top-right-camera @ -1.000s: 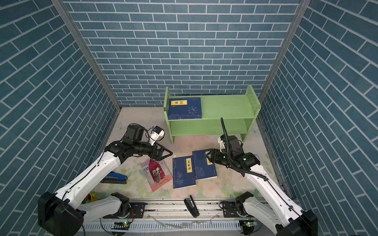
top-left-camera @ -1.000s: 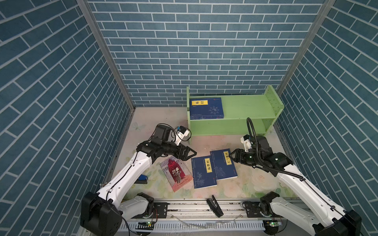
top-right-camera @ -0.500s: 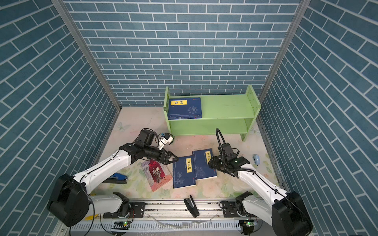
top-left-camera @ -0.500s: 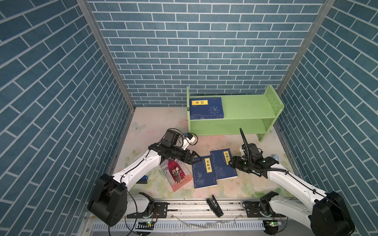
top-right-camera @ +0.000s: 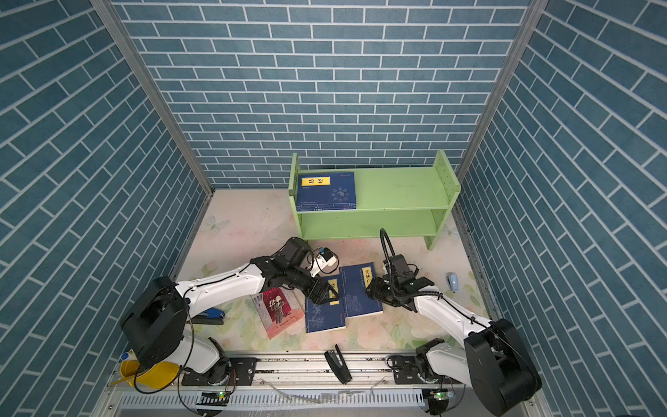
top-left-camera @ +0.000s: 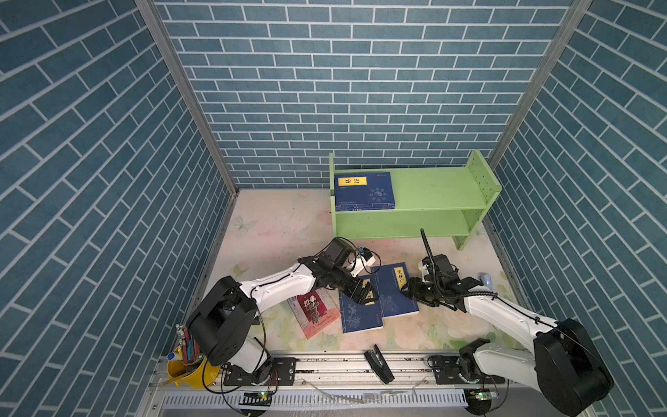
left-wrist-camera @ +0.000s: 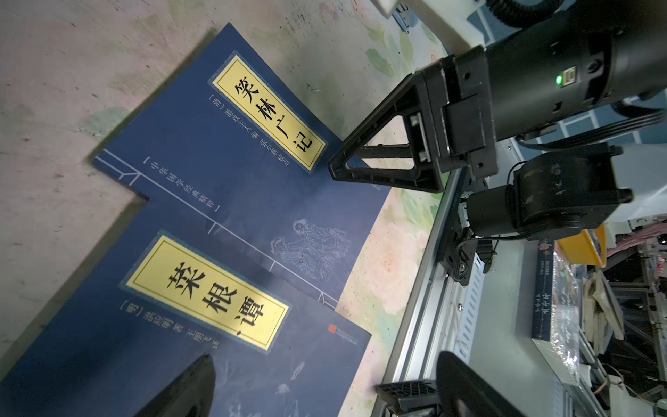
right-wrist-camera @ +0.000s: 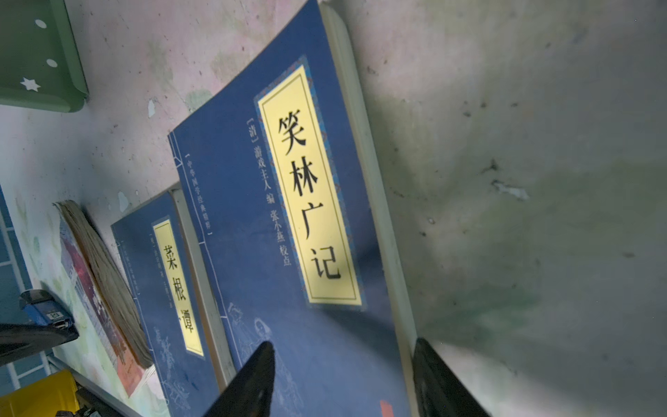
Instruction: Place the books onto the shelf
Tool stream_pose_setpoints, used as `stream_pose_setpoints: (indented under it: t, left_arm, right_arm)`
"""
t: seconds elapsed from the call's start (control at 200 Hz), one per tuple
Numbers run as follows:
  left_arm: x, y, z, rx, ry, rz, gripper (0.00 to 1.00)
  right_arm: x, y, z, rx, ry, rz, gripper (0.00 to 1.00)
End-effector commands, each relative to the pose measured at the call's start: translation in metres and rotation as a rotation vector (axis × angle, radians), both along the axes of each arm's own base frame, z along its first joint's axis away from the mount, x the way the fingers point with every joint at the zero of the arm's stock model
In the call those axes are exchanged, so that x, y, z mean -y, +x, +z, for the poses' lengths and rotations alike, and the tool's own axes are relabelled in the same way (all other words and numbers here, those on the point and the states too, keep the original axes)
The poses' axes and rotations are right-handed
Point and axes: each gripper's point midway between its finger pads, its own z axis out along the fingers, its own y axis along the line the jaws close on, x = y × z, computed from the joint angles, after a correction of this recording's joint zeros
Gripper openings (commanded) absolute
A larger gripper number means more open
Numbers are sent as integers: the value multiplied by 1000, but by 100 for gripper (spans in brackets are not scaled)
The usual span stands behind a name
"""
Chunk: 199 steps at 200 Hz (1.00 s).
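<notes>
1. Blue brick walls [top-left-camera: 325, 90] are seen around a flowered table [top-left-camera: 274, 231], and the green shelf [top-left-camera: 433, 191] is set at its far right side.
2. A stack of shelved books [top-left-camera: 364, 191], dark blue, the top one with a yellow label, is laid flat at the left end of the top tier.
3. 3 more books are laid flat on the table in front of the shelf: a red book [top-left-camera: 317, 310], a middle blue book [top-left-camera: 359, 317] and a right blue book [top-left-camera: 395, 296], the 2 blue ones side by side.
4. The left claw [top-left-camera: 364, 294] is poised low over the middle blue book's label end, with its jaws spread wide.
5. The right claw [right-wrist-camera: 343, 344] is placed at the right blue book's outer edge with its jaws apart. 1 finger [right-wrist-camera: 260, 375] is seen over the cover and the other just beyond the page edge. Whether the book is touched cannot be told.
</notes>
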Motion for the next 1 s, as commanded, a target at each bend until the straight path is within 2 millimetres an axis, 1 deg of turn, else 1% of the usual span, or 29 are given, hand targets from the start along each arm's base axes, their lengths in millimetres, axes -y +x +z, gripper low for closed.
stream_pose_setpoints:
  t: [0.0, 0.105, 0.225, 0.325, 0.46, 0.52, 0.565, 0.615, 0.655, 0.785, 0.895, 0.99]
  left_arm:
    - [18, 10, -2, 63, -2, 11, 97]
    - [19, 13, -22, 19, 43, 61, 96]
    - [12, 10, -36, -4, 77, 70, 96]
    - [9, 7, -37, -1, 87, 62, 97]
    - [7, 6, -37, 9, 89, 55, 98]
    - [6, 7, -40, 10, 102, 60, 98]
    - [5, 9, -43, 13, 115, 67, 98]
    - [6, 10, -43, 16, 114, 67, 98]
    - [9, 12, -42, 16, 104, 70, 98]
    - [22, 17, -31, 21, 52, 59, 98]
    - [31, 21, -34, 4, 75, 34, 97]
    - [37, 27, -38, -11, 82, 55, 97]
  right_arm:
    - [-8, -5, -2, -24, 49, 33, 56]
    - [-10, -7, -2, -24, 63, 46, 48]
    - [-13, -8, 3, -19, 73, 72, 42]
    - [-13, -11, 10, -9, 85, 88, 33]
    - [-12, -17, 20, 10, 105, 108, 26]
    - [-12, -22, 23, 5, 112, 122, 23]
    - [-10, -25, 24, 0, 105, 123, 24]
    - [-4, -27, 23, -11, 79, 111, 32]
    - [-1, -28, 22, -18, 64, 105, 36]
    - [7, -28, 18, -20, 35, 77, 41]
    - [15, -29, 16, -7, 23, 35, 46]
    - [23, -33, 17, 12, 15, -2, 49]
